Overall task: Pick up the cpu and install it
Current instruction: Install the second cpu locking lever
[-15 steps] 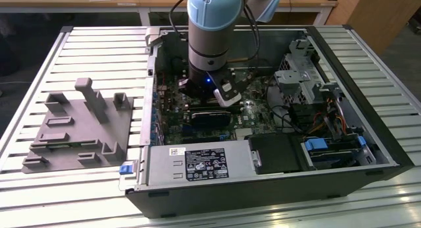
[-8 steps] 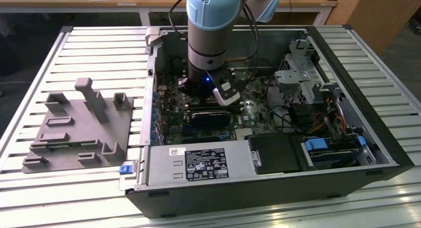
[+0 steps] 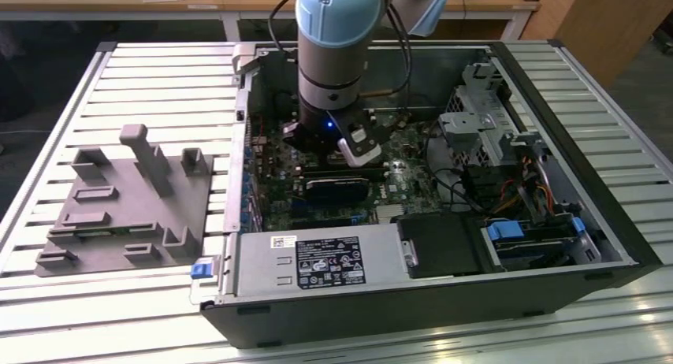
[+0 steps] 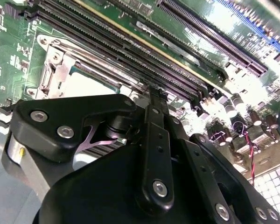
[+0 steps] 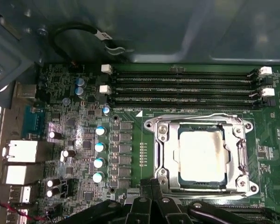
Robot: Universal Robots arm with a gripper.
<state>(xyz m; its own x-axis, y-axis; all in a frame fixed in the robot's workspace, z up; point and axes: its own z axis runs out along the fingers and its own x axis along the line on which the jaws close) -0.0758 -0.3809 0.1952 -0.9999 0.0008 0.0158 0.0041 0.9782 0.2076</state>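
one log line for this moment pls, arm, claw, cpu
arm: inside open computer case, above motherboard | claw: beside socket frame | cpu: seated flat in socket | memory slots: empty

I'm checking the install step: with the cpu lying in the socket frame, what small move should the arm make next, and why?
Probably a short straight lift off the board. The cpu already lies flat inside the socket frame, and the end effector sits just beside that frame, apart from the chip, so rising straight should avoid nudging it.
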